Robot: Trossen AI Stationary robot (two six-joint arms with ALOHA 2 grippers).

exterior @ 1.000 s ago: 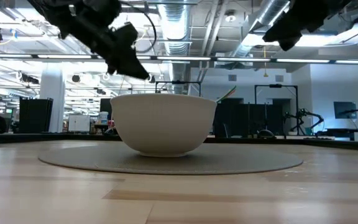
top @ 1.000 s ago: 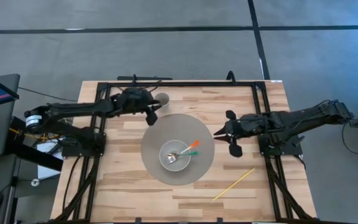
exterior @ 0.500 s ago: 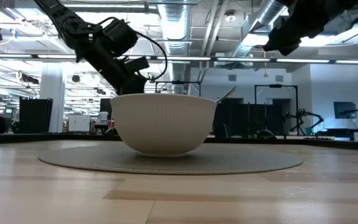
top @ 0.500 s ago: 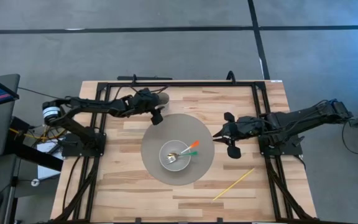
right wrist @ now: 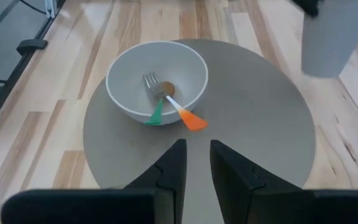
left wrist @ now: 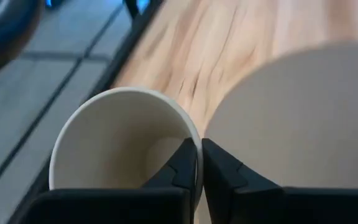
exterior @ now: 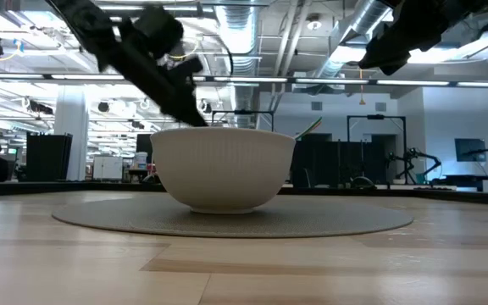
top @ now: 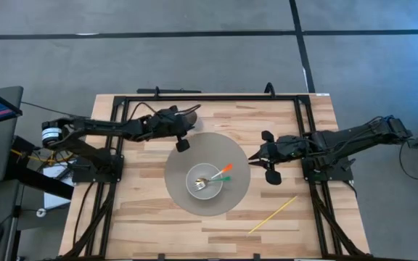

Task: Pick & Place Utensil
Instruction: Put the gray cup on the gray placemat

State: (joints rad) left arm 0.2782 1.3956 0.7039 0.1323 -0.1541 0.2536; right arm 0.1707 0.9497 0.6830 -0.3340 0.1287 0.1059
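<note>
A white paper cup (left wrist: 123, 149) stands by the far left edge of the round grey placemat (top: 234, 156); it also shows in the right wrist view (right wrist: 331, 37). My left gripper (top: 186, 125) is above it, shut on its rim, and hides most of it in the high view. A white bowl (top: 194, 190) on the placemat holds a green-handled fork (right wrist: 156, 111) and an orange-handled utensil (right wrist: 192, 121), both leaning on the bowl's rim. My right gripper (top: 252, 154) hovers at the placemat's right edge, open by a narrow gap and empty. My left gripper holds the cup by its rim (left wrist: 196, 140), on the side toward the placemat. One finger (left wrist: 180, 171) is inside the cup and the other (left wrist: 224, 177) is outside. The fingers come at a slant, pointing more sideways than down. The cup stays upright; whether its base is clear of the table, I cannot tell.
A thin yellow stick (top: 273, 214) lies on the table near the right front. Black frame rails (top: 209, 96) run along the far edge and both sides of the wooden table. Bare wood lies in front of the placemat.
My left gripper has come down a little and closed on the cup, which it now covers in the high view.
</note>
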